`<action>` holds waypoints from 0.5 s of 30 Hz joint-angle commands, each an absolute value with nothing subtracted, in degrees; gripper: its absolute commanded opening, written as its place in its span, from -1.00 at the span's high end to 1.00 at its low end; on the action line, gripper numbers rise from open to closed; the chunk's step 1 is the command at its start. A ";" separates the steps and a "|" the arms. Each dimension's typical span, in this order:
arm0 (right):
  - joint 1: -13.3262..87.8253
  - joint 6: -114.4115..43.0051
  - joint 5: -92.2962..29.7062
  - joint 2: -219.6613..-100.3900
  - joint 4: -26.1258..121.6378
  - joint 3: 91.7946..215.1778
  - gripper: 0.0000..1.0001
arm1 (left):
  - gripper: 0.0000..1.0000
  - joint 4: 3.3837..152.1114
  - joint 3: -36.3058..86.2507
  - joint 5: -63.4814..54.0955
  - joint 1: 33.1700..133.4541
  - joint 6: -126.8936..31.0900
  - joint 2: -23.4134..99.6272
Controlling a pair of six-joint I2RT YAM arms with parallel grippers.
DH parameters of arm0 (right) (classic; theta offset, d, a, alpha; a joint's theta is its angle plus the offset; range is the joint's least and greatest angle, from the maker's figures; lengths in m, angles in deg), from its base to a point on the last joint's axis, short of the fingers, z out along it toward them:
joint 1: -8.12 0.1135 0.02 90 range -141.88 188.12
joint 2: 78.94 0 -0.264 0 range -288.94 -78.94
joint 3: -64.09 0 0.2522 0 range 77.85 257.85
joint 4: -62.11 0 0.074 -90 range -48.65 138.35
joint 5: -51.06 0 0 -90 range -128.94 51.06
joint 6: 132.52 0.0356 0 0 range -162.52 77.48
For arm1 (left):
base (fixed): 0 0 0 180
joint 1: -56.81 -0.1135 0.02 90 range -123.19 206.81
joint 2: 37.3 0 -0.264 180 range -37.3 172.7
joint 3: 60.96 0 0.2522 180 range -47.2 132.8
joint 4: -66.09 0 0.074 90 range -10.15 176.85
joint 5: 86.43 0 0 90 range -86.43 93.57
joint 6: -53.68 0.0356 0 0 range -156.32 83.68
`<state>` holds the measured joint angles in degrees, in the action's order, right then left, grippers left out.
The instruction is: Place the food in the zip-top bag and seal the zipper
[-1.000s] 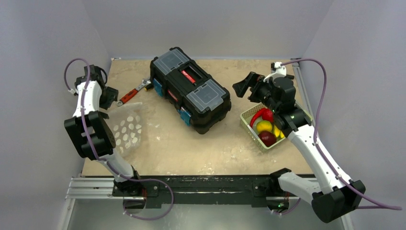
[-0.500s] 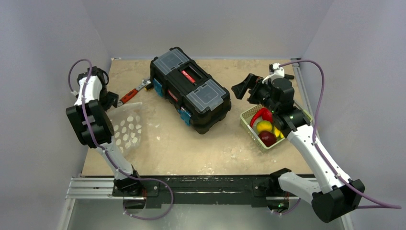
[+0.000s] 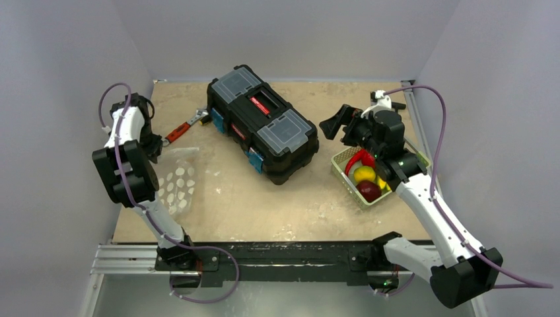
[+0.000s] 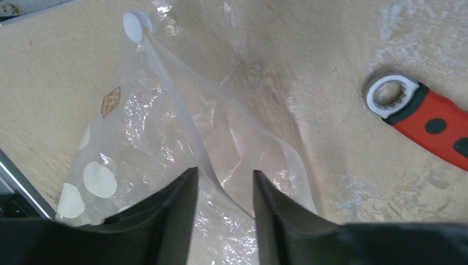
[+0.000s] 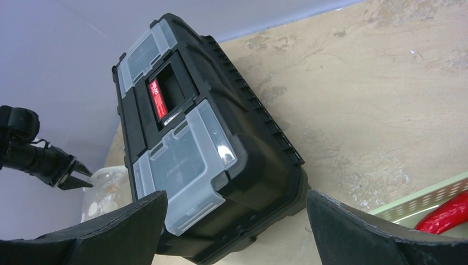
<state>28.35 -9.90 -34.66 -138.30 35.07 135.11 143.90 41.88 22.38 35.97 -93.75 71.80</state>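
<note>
One lip of clear white-dotted plastic zip-top bag [image 4: 138, 118] between jaws of nearly closed left end effector [image 4: 222, 175], unpinched; right end effector [image 5: 234, 197] wide, empty. Pinch single lip only, lift gently.

Open dotted bag [image 3: 175, 185] flat; food [image 3: 364, 174] in basket [image 3: 347, 179]

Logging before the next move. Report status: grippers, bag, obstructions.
Left gripper part-open, straddling one mouth lip of zip-top bag. Right gripper wide open, empty, beside basket. Food in basket, bag looks empty. Toolbox between bag and basket.
</note>
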 commanded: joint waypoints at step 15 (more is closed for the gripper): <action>28.42 -11.38 -33.29 -137.23 34.39 135.08 -0.98 | 1.00 141.78 31.56 36.23 49.05 -82.80 38.24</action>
<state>28.35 -10.14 -34.66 -138.06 34.83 133.84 144.01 37.07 32.30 44.78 -89.27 51.71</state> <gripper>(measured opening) 0.987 0.009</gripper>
